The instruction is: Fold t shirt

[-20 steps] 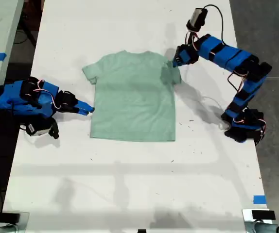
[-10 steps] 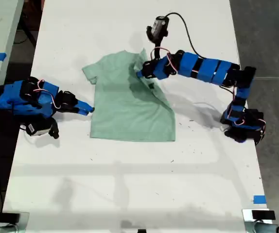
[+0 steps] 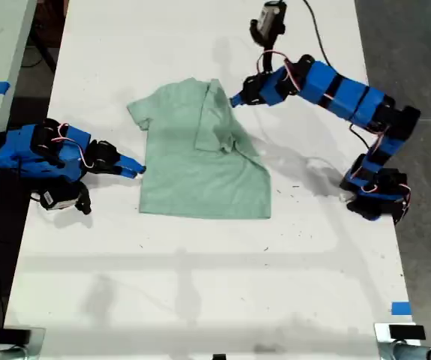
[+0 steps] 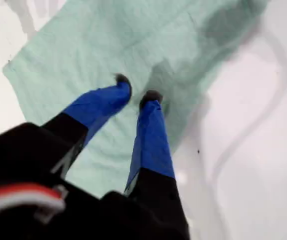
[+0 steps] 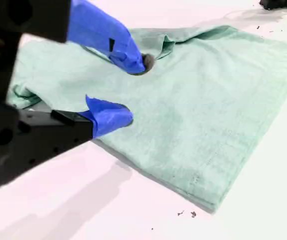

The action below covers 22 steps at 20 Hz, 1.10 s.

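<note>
Ext view's left: my second gripper [image 3: 131, 167] lies low on the white surface [image 3: 200, 285], tips just beside the t shirt [image 3: 200, 169] edge nearest that side, approx level w/ its lower half. Second wrist view shows the gripper [image 5: 131, 90] w/ jaws apart, nothing between them, cloth [image 5: 208, 110] right behind the tips.

Centre: t shirt lies flat on the surface, neck toward ext view's top. Sleeve on ext view's left is spread out; the other sleeve & shoulder are folded inward over the chest, leaving a slanted edge on that side. Hem flat, square.

Ext view's right: my first gripper [image 3: 236, 99] hovers just off the folded shoulder, arm raised & reaching in from its base at that side. First wrist view: gripper [image 4: 136, 92] jaws a little apart, no cloth between, t shirt [image 4: 108, 45] below them
</note>
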Motion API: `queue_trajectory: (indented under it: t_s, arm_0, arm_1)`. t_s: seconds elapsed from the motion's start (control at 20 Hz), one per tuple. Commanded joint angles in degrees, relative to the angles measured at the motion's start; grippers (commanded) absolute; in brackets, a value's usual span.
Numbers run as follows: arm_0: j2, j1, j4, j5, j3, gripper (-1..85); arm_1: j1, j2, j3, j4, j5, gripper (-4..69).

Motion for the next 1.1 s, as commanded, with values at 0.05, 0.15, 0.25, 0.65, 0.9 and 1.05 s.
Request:
queue_trajectory:
  t_s: [0.05, 0.15, 0.25, 0.65, 0.9, 1.05]
  arm_0:
    - [0.4, -0.6, 0.1, 0.3, -0.5, 13.0]
    - [0.4, -0.6, 0.1, 0.3, -0.5, 13.1]
    - [0.4, -0.6, 0.1, 0.3, -0.5, 13.1]
    - [0.4, -0.6, 0.1, 0.3, -0.5, 13.1]
    - [0.4, -10.7, -1.0, 3.8, 0.0, 12.0]
    - [0.4, -16.9, -2.5, 27.1, -0.4, 13.0]
  arm_1:
    - [1.2, 35.4, 28.7, -0.4, 4.7, -0.5]
    - [-1.5, 50.4, 46.1, -2.3, 7.0, -0.5]
    - [-2.9, 67.9, 66.4, -5.8, 9.2, -0.5]
    - [-5.3, 103.4, 99.0, 1.5, 16.5, -0.2]
    - [-5.4, 103.4, 99.0, 3.7, 18.1, -0.2]
    - [-4.7, 103.4, 99.1, 3.7, 18.3, -0.2]
